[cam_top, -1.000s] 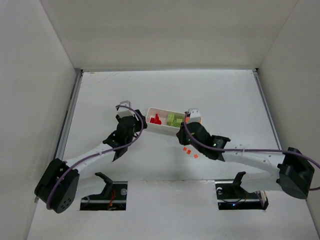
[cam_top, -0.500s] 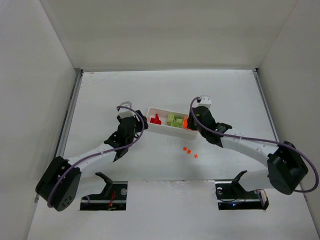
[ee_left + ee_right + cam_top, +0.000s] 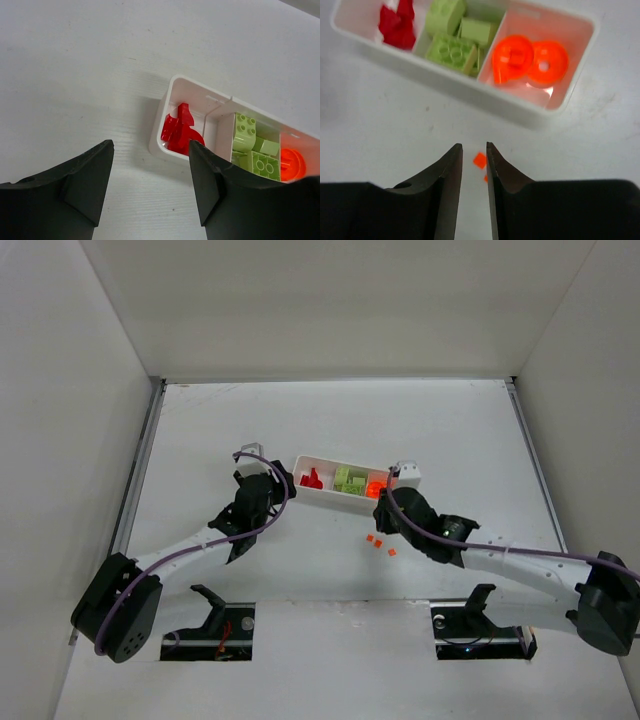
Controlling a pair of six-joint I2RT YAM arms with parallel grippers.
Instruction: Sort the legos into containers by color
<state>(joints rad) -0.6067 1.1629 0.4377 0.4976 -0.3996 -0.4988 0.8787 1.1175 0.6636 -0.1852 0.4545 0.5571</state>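
right gripper (image 3: 473,146): black fingers a thin slit apart, nothing between them; tips low over the white table (image 3: 450,430), on the near side of the tray.
left gripper (image 3: 150,147): fingers spread wide, empty, parked off the tray's red end.
tray: long shallow white plastic tray (image 3: 485,97) with three compartments. Red pieces (image 3: 395,22) are at one end, lime green bricks (image 3: 452,35) in the middle, round bright orange pieces (image 3: 530,60) at the other end.
loose legos: tiny bright orange square bits (image 3: 480,160) on the table, just beyond the right fingertips; top view shows three lying close together.
risk, miss: the bits are flat and far smaller than the fingers. The slit looks barely as wide as one bit, so coming down like this would likely press on it or flick it away. Open wider first.
risk, scatter: the bits are crowded, so closing on one may shove its neighbour out of reach.
risk, tray shove: the near wall is close ahead of the fingertips, and a forward slide could push the light tray.
risk, wrong bin: orange sits next to green, so an off-centre release could land across the divider.
risk, arm clash: low; the grippers are at opposite ends of the tray, well apart.
edges: only the tray wall is near; the enclosure walls (image 3: 60,440) are far off.
open room: bare table on the near side of the bits and past the tray's orange end; approach from above.
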